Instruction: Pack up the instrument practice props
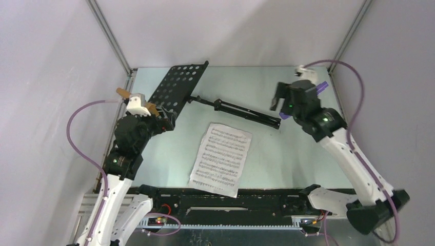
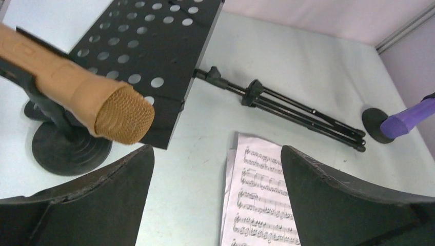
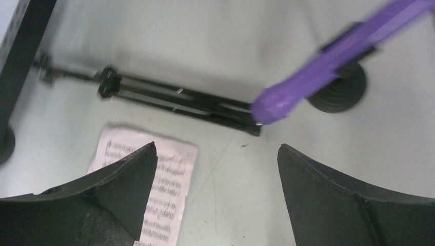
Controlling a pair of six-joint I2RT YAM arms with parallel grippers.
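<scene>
Rack [image 2: 149, 56] is laid flat on the counter [image 2: 308, 66] beyond the left fingers [image 2: 92, 200], which are spread, grasping nothing; the tan mic [image 2: 77, 89] is seated in its holder [image 2: 66, 151] just above them. The right fingers [image 3: 333, 200] are released, the purple mic [image 3: 318, 72] ahead.

The rack [image 2: 149, 51] is showing a smooth, matt black face, looking like painted metal, and its legs [image 2: 302, 115] are glinting faintly like thin black tube. The pages [image 1: 221, 158] are lying as thin white printed paper. The tan mic [image 2: 66, 84] is looking like matt plastic with a fine woven mesh head; the purple mic [image 3: 318, 72] is looking smoother. The tan mic's holder [image 2: 69, 151] is looking dull and rubbery. The table [image 1: 297, 154] is gleaming softly, pale and smooth. The left fingers [image 2: 97, 205] are showing matt black, faintly scuffed plastic.
</scene>
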